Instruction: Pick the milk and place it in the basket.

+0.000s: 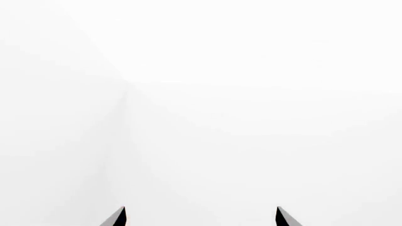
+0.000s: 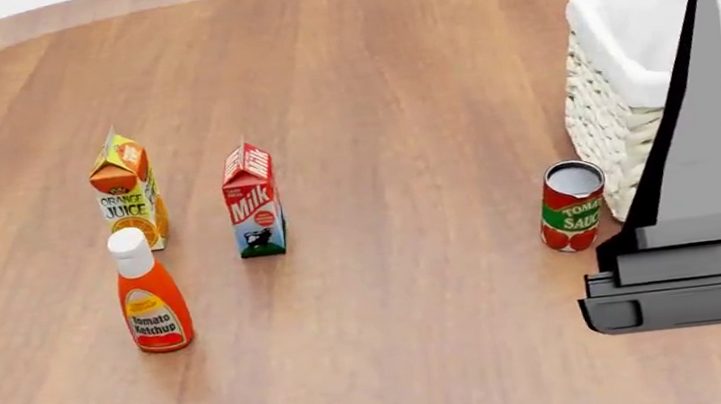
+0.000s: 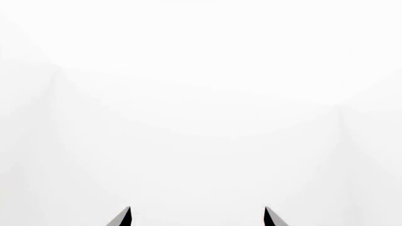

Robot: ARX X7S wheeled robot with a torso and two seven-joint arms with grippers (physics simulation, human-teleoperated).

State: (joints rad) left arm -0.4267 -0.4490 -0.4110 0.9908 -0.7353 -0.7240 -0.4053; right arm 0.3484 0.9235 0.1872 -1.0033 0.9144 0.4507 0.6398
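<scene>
The milk (image 2: 253, 201), a small carton with a red gable top, stands upright on the wooden table (image 2: 405, 107), left of centre in the head view. At the far right is the basket (image 2: 607, 116), cream wicker with a white liner. One grey finger (image 2: 698, 156) of my right arm rises in front of the basket, close to the camera and far from the milk. My right gripper (image 3: 197, 214) is open, facing blank white. My left gripper (image 1: 201, 214) is open too, with only white between its tips. The left arm does not show in the head view.
An orange juice carton (image 2: 127, 191) stands left of the milk, with a tomato ketchup bottle (image 2: 150, 294) in front of it. A tomato sauce can (image 2: 570, 206) stands just left of the basket. The table's rounded front edge runs along the lower left.
</scene>
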